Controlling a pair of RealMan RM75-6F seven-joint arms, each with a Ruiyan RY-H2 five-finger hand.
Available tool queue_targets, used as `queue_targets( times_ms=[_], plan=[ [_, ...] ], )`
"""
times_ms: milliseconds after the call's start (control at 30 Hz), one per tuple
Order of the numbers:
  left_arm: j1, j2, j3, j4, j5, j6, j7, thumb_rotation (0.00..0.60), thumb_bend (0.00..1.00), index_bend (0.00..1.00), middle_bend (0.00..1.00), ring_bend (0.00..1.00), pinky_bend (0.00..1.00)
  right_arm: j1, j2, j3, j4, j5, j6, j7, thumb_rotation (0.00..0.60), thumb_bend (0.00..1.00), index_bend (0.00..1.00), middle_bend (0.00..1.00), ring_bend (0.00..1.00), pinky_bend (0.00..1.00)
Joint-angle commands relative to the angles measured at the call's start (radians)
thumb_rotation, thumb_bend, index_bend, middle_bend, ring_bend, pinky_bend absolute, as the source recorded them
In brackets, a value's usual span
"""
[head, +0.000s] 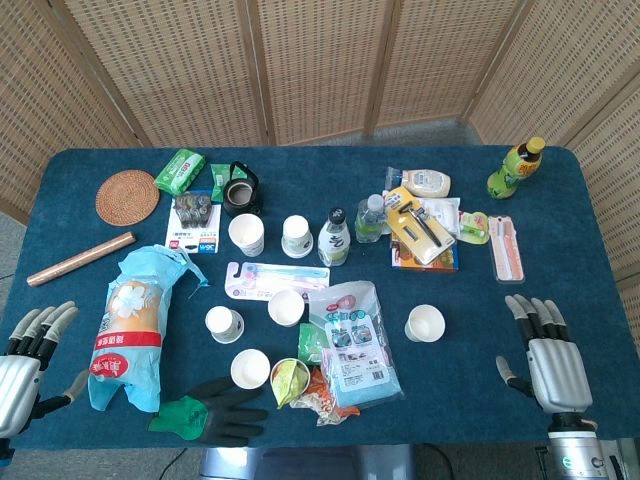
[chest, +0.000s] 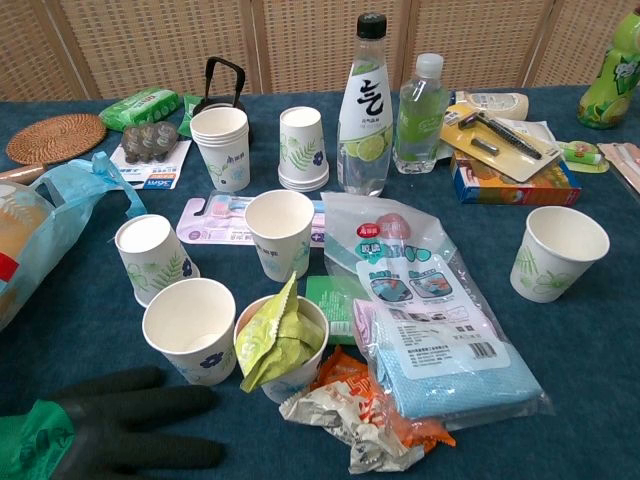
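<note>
Your left hand (head: 25, 365) hovers above the table's (head: 70, 165) near left edge, fingers spread and holding nothing. The blue plastic bag (head: 135, 325) lies just right of it, and the black-and-green glove (head: 212, 412) sits at that bag's near right corner. Your right hand (head: 548, 360) hovers above the near right edge, fingers apart and empty. The lone paper cup (head: 425, 322) stands well right of the bag, nearest your right hand, with the pink case (head: 505, 247) beyond it.
</note>
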Motion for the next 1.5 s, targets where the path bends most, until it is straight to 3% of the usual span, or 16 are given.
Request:
queue_targets(
  times_ms=[33,333,600,1100,1500],
  plan=[
    [-0.001,-0.001,0.0,-0.002,-0.001,-0.002,-0.001,0.6,0.39,0.0,0.1,0.1,0.02,0.001,-0.001,0.001,-0.001,-0.003,0.0,0.011,0.6,0.37,0.0,0.1,0.0,0.0],
    [-0.002,0.011,0.004,-0.015,0.012,0.003,0.001,0.6,0.39,0.0,0.1,0.09,0.02,0.022,0.008,-0.022,0.003,-0.029,-0.057,0.099,0.6,0.37,0.0,0.09,0.0,0.0],
    [-0.024,0.036,-0.011,-0.025,0.017,-0.007,-0.003,0.6,0.39,0.0,0.1,0.1,0.02,0.086,-0.003,-0.018,-0.027,-0.017,-0.162,0.084,0.6,0.37,0.0,0.08,0.0,0.0],
    [-0.05,0.027,-0.019,-0.019,-0.004,-0.046,0.003,0.6,0.39,0.0,0.1,0.1,0.02,0.249,-0.078,0.063,-0.015,0.171,-0.35,-0.042,0.6,0.37,0.0,0.08,0.0,0.0],
    [-0.054,0.02,-0.023,0.0,-0.025,-0.052,-0.009,0.6,0.39,0.0,0.1,0.09,0.02,0.308,-0.12,0.059,0.027,0.274,-0.403,-0.091,0.6,0.38,0.0,0.08,0.0,0.0]
  ],
)
